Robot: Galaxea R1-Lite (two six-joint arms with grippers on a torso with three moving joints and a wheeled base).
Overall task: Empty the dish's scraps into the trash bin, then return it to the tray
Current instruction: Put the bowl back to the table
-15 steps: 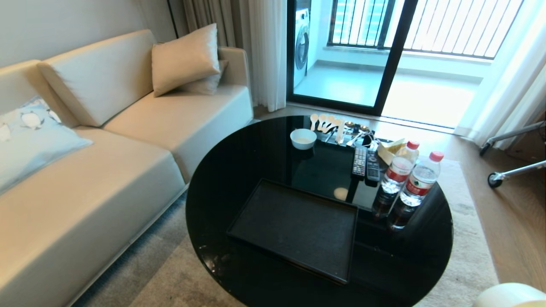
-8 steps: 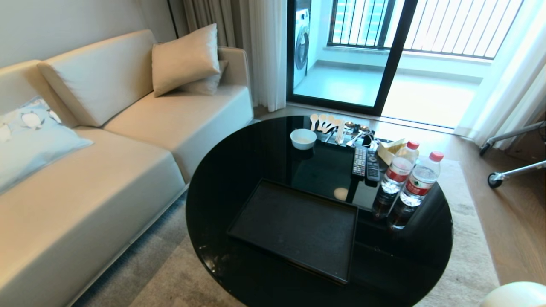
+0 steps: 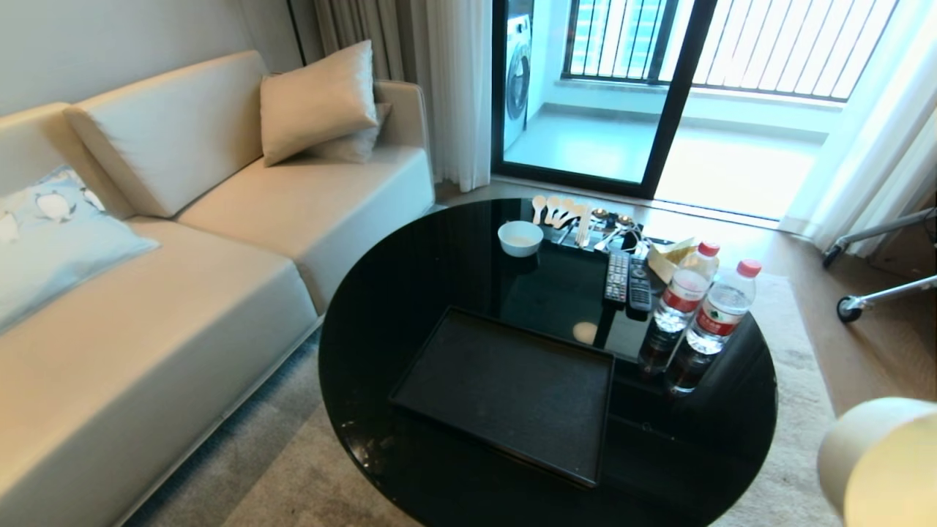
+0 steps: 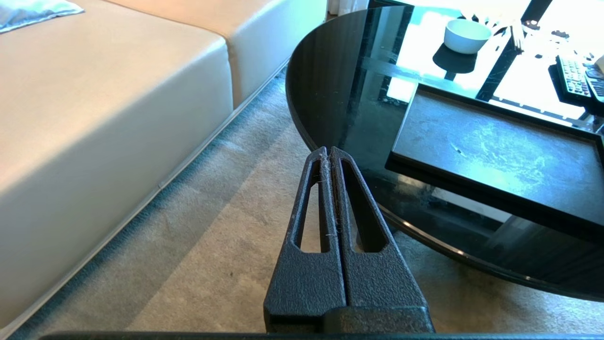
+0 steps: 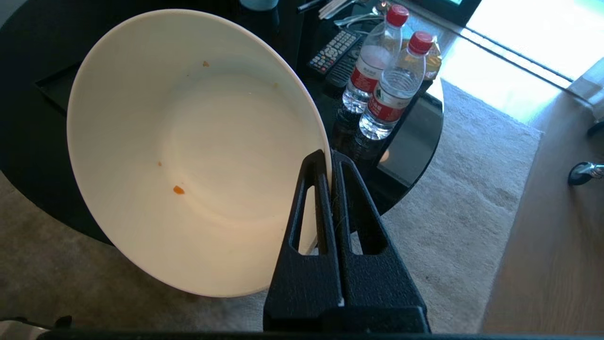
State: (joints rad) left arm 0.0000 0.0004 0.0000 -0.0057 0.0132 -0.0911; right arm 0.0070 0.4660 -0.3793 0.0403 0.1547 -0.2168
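My right gripper [image 5: 329, 158] is shut on the rim of the dish [image 5: 198, 156], a deep white bowl held tilted above the carpet beside the table. Of the scraps, only a few tiny orange bits [image 5: 178, 190] cling to its inside. In the head view the dish [image 3: 878, 461] shows at the lower right corner. The matte-black tray [image 3: 505, 388] lies bare on the near part of the round table. The trash bin is out of view. My left gripper [image 4: 329, 152] is held shut and holding nothing, nearly level and well above table height by the table's edge.
On the glossy black table [image 3: 410, 293] stand a smaller white bowl [image 3: 520, 238], spoons, two remotes [image 3: 628, 282] and two water bottles [image 3: 721, 307]. A beige sofa [image 3: 183, 293] runs along the left. A wheeled stand's legs [image 3: 849, 307] are at the right.
The dish has risen at the lower right of the head view and now fills more of that corner. The table's things and the left arm have not moved.
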